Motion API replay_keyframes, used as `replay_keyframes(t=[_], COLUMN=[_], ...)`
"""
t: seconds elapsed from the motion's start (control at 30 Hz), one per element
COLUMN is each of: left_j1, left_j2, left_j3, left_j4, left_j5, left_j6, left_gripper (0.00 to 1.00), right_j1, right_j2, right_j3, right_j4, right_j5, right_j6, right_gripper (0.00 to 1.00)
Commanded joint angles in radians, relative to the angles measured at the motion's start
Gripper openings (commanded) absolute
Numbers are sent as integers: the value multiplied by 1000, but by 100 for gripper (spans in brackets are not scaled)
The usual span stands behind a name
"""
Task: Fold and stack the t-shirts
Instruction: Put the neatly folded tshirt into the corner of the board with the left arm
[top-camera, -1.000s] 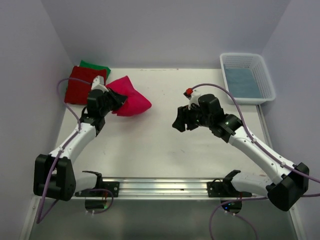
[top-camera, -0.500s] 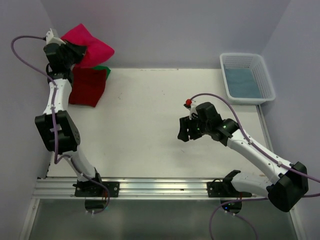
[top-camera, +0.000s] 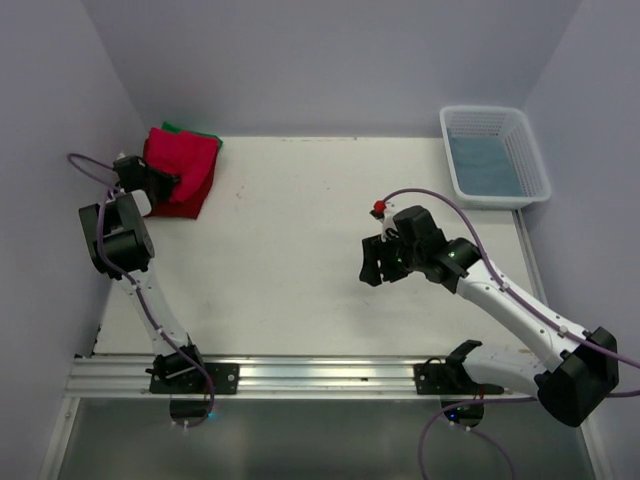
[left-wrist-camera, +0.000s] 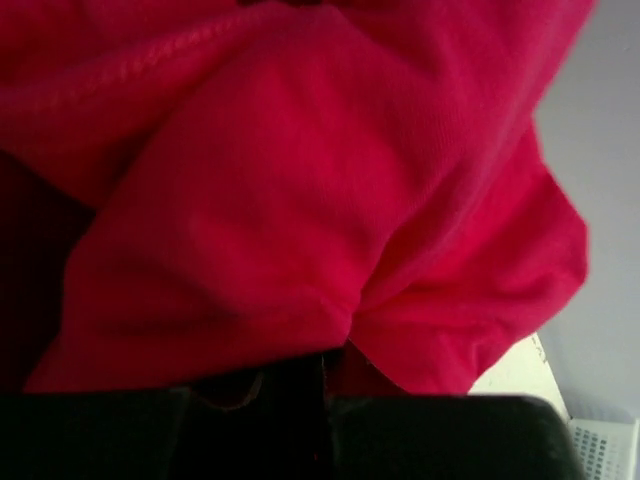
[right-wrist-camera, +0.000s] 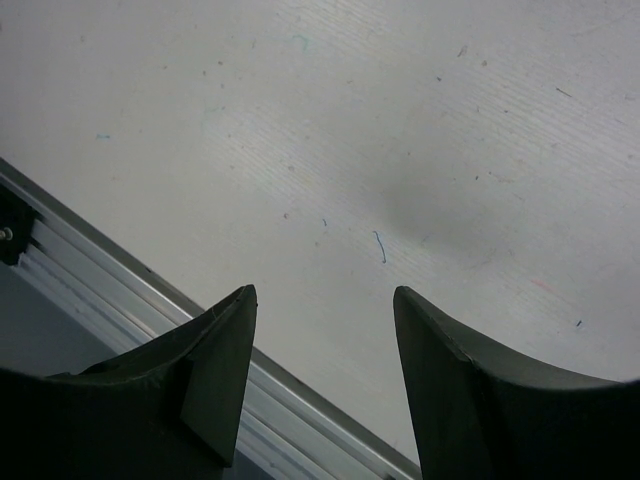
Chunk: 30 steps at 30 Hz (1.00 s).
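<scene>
Where the table (top-camera: 300, 250) reaches its far-left corner, 1 crimson-pink t-shirt (top-camera: 185, 158) lies bunched atop the dark red shirt (top-camera: 193, 203) and green shirt (top-camera: 195, 131); long axis unclear. Left gripper (top-camera: 165, 183) touches it, fingers buried in cloth, grip undeterminable. Right gripper (right-wrist-camera: 325, 330): fingers spread over bare table.

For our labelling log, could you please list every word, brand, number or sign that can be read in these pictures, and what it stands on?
There is none to read.
The crimson-pink t-shirt, pinched in the left gripper, is plain cloth.
The white basket shows no label.
The right gripper, open over the table, bears no legible marking.
</scene>
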Motion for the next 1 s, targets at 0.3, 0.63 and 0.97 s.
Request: replay_keyframes(t=[0.3,0.63,0.97], left_j1=[13,-13,-257], left_j2=[-226,-796,-1258], left_j3=[-130,-342,-547], left_j4=[10,-87,-364], left_j5=[-136,-26,92], left_j6=[-76,32,373], left_gripper=[89,100,100], right_j1=[-6,-6,-7], right_j2=[-43,-57,-167], right_j3=[23,77,112], right_j4=[1,6,9], right_j5=[17,134,491], right_j6=[-1,16,36], right_gripper=[63,99,99])
